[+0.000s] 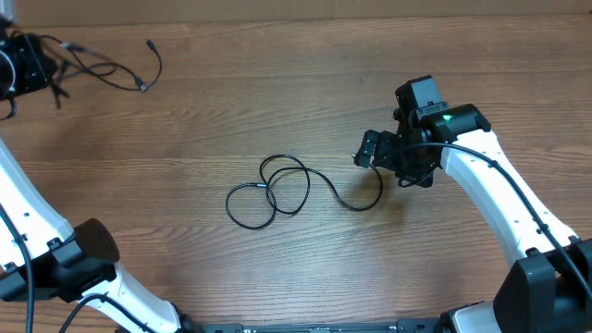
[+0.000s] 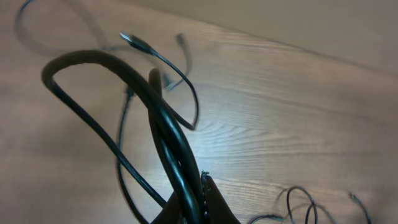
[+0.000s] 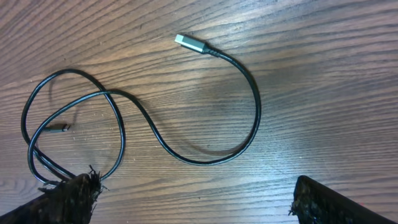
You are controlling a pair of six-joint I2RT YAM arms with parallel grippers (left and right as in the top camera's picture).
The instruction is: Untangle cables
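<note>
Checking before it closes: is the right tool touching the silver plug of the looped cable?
Apart. The right wrist view shows the silver plug lying on the bare table, well clear of both fingers of the open right tool.

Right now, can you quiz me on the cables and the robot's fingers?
1. True or false: the right fingers are shut on the looped cable.
2. Which fingers hold the bunch of cables? A) the left fingers B) the right fingers C) neither
3. Fill in: the looped cable's silver plug lies on the ____.

Key:
1. False, they are open.
2. A
3. table
</note>
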